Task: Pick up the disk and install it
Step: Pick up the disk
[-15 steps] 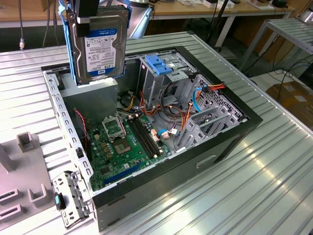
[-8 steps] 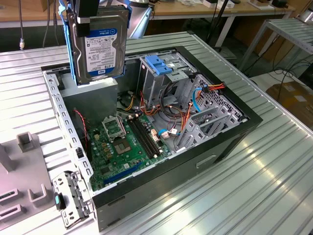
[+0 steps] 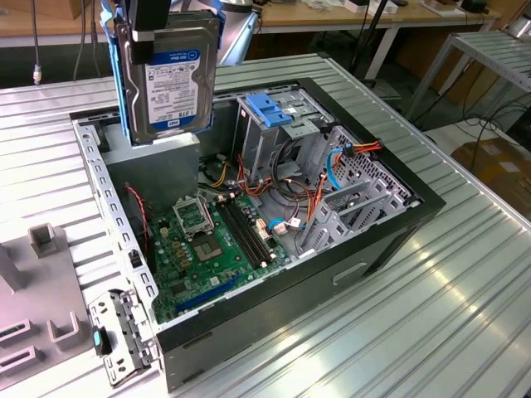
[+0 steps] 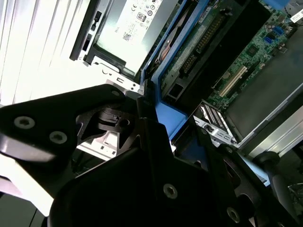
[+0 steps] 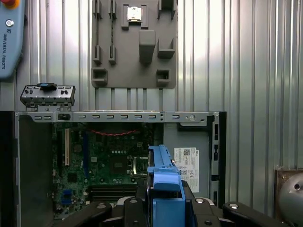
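The disk (image 3: 170, 76), a dark grey hard drive with a white and blue label in bright blue carrier rails, hangs upright in the air over the back corner of the open computer case (image 3: 390, 240) at the exterior view's left. My gripper (image 3: 155, 23) is shut on its upper end. In the first wrist view the blue carrier edge (image 5: 164, 177) sticks out between my black fingers (image 5: 215, 210), above the motherboard (image 5: 109, 165). The second wrist view has the blue rail (image 4: 166, 109) close beside the gripper body. The drive cage (image 3: 270, 124) with its light-blue latch plate stands inside the case, apart from the disk.
A grey fixture plate (image 5: 135, 45) lies on the ribbed metal table outside the case. A loose metal bracket (image 3: 116, 336) leans at the case's near corner. Orange and blue cables (image 3: 332, 166) run by the cage. The power supply (image 4: 135, 23) sits under the disk.
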Controlling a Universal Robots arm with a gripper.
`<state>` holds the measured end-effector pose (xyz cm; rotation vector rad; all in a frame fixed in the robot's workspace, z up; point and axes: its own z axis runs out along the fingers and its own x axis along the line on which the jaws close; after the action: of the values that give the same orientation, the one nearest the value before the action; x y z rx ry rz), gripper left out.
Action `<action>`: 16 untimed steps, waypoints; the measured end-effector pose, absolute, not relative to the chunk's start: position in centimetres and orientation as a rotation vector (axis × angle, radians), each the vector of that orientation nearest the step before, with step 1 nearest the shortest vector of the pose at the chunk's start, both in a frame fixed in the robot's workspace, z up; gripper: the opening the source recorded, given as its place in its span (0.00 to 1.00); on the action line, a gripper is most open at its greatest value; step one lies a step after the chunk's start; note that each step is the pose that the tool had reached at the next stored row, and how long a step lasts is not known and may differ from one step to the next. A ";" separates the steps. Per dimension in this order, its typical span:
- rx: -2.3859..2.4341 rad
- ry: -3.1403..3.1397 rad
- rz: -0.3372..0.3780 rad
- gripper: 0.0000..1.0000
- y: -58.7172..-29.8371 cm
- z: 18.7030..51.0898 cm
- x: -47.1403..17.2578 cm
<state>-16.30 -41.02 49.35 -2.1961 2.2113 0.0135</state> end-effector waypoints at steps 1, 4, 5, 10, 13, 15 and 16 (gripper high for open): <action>-2.196 2.211 0.013 0.37 -41.1 49.3 -16.3; -2.196 2.211 0.014 0.37 -41.3 49.4 -16.3; -2.196 2.211 0.014 0.37 -41.4 49.3 -16.3; -2.196 2.211 0.014 0.37 -42.2 49.3 -16.2; -2.196 2.211 0.014 0.37 -42.4 49.3 -16.1; -2.196 2.211 0.014 0.37 -42.9 49.3 -15.9; -2.196 2.211 0.014 0.37 -43.0 49.3 -15.8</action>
<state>-15.81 -43.03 49.31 -2.1959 2.2114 0.0135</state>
